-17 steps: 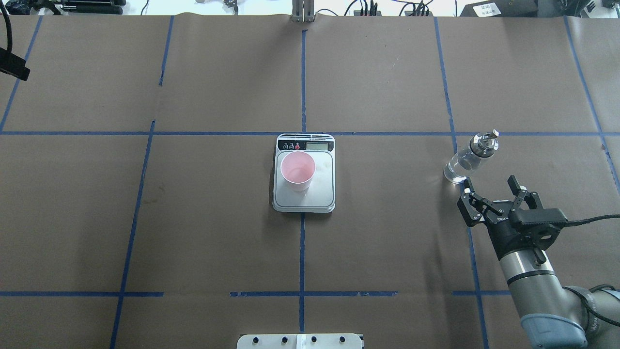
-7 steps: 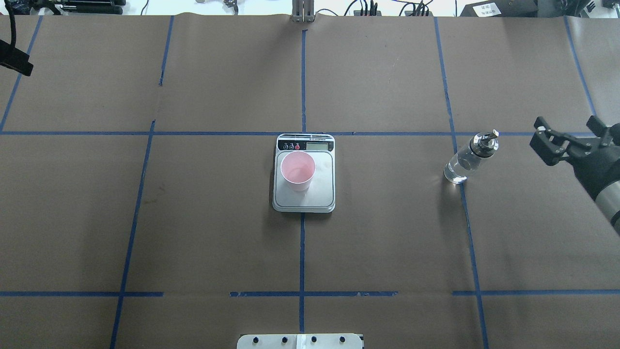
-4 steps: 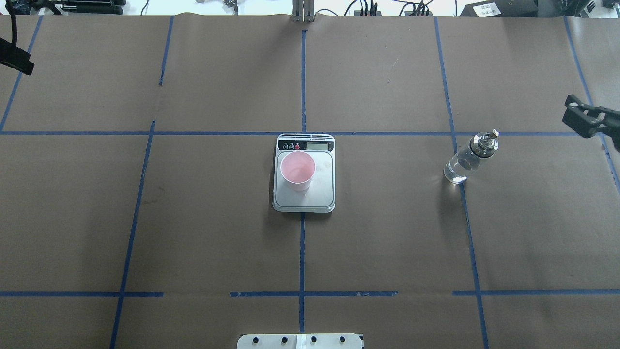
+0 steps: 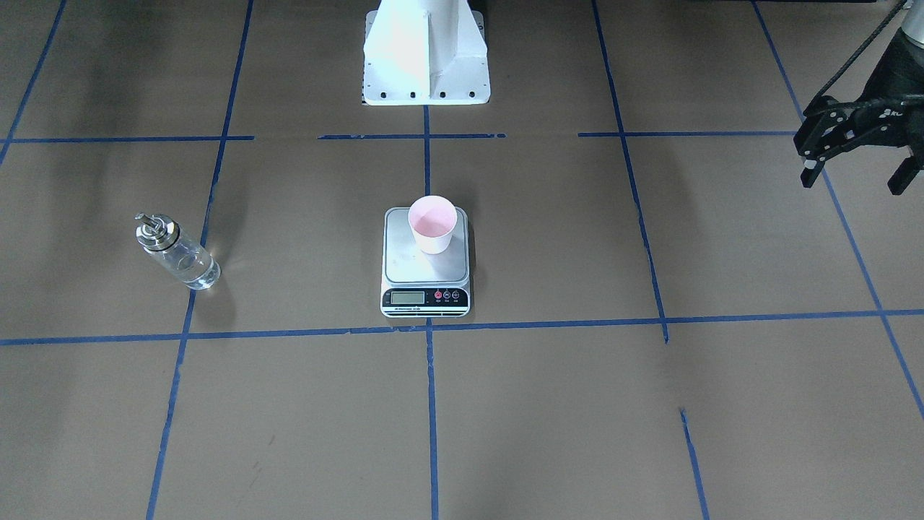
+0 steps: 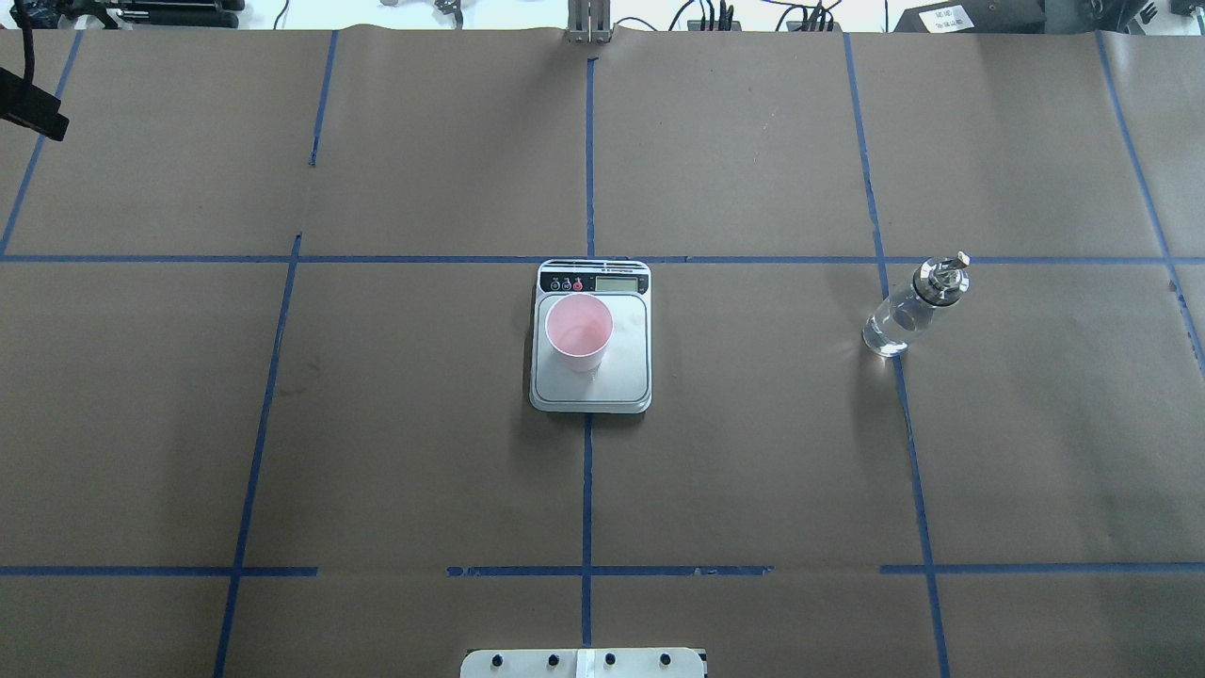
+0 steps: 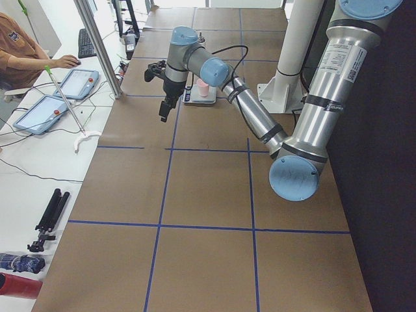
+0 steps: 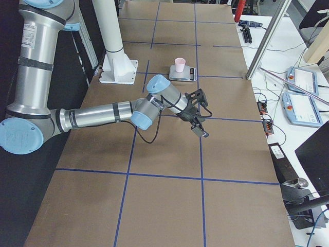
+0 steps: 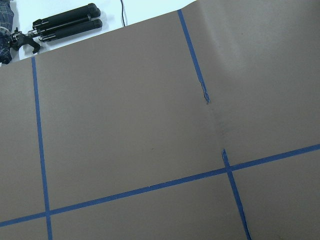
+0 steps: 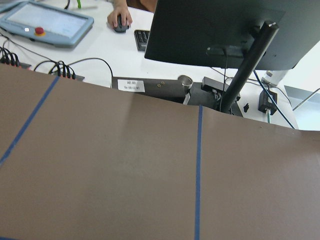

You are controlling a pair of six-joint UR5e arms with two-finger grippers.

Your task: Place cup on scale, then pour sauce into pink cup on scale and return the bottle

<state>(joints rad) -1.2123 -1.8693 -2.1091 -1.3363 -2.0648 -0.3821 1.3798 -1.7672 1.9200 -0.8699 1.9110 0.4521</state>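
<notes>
While the cup [image 4: 432, 225] stands on the scale [image 4: 424, 273], bottle [image 4: 179, 254] apart, left tool [image 4: 854, 175] spread, empty, same for right tool [image 7: 199, 116].

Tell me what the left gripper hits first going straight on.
Probably just the table: the left gripper points down at brown paper near a blue tape cross; depth is unclear.

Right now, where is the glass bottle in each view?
Front-facing: bottle left of centre, left of the scale.
Overhead: bottle at right, right of the scale.
Exterior left: cannot make it out.
Exterior right: cannot make it out.
Left wrist: not in it.
Right wrist: not in it.
Shared landmark: the scale with the pink cup on it, mid-table.
</notes>
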